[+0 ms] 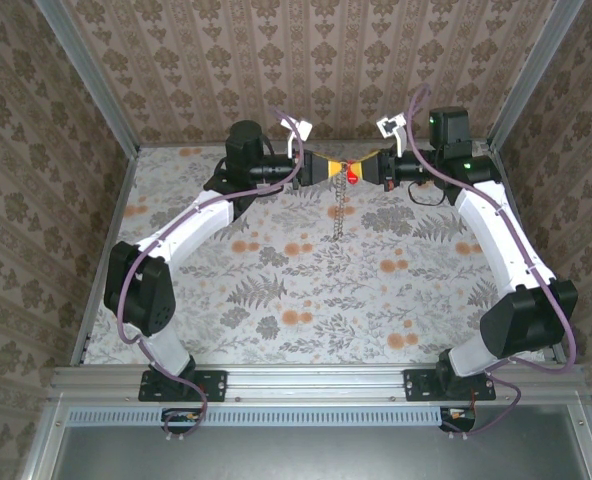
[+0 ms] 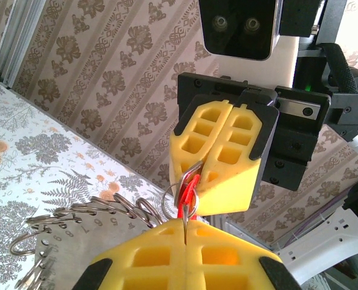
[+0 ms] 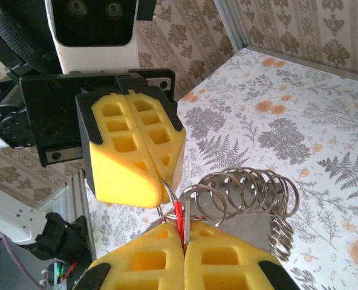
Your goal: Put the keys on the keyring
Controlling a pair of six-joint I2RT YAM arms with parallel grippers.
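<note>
Both grippers meet tip to tip in the air over the back middle of the table. My right gripper is shut on the key, pinching its red head beside a thin metal blade. My left gripper is shut on the keyring, gripping one silvery ring edge-on. That ring circles the red key right at the right gripper's pads. The rest of the keyring hangs down as a chain toward the table.
A flat grey tag with numbers hangs among the rings. The floral table lies below. Patterned walls stand close behind the grippers and on both sides, with metal frame posts at the back corners.
</note>
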